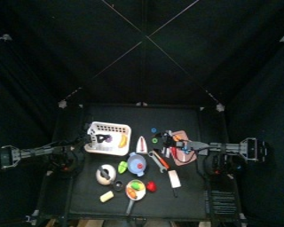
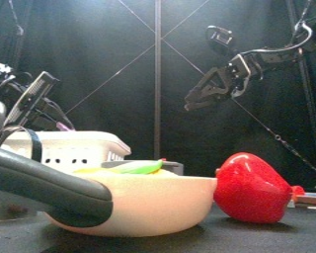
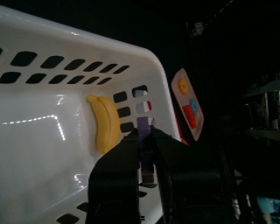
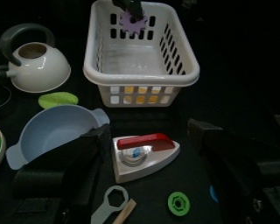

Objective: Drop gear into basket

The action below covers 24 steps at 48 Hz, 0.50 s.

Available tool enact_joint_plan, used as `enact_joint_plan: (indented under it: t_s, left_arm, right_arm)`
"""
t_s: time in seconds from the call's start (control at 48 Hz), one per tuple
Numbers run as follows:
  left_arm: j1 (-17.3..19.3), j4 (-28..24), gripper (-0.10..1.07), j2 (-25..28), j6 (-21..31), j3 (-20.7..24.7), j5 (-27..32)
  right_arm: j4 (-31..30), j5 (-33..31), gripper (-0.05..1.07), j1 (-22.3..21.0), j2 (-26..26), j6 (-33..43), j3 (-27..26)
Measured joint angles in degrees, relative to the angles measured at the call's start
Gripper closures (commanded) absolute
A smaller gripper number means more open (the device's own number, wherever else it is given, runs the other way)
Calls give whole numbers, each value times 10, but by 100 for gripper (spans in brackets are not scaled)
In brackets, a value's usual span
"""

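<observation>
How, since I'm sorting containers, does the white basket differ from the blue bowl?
The basket is rectangular, the bowl round. The basket's walls have holes; the bowl's are solid. The basket is white, the bowl pale blue. Both stand upright, open-topped.

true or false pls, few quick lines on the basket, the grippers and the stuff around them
1. The left gripper holds a purple gear over the white basket. True.
2. The kettle sits inside the basket. False: it stands on the table beside the basket.
3. The right gripper has its jaws apart and holds nothing. True.
4. The toy iron lies in the blue bowl. False: it lies on the table next to the bowl.
5. The right gripper is reaching into the basket. False: it hangs short of the basket, to the right of the iron.
</observation>
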<state>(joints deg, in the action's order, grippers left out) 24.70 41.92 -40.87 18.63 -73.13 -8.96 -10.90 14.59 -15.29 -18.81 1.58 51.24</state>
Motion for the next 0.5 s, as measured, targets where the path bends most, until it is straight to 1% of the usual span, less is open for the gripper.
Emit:
enact_joint_plan:
  t_s: [0.083, 0.188, 0.333, 0.5]
  left_arm:
    - [4, -1, 51, 0, 0, 0, 14]
    - [11, -1, 44, -1, 0, 0, 25]
    - [14, -1, 35, 0, -1, 3, 28]
    - [15, -1, 33, -1, -1, 4, 28]
  right_arm:
    - [0, 0, 2, 0, 0, 0, 0]
    - [-1, 0, 2, -1, 0, 0, 0]
    - [-2, 0, 2, -1, 3, 0, 0]
    - [-2, 0, 2, -1, 9, 0, 0]
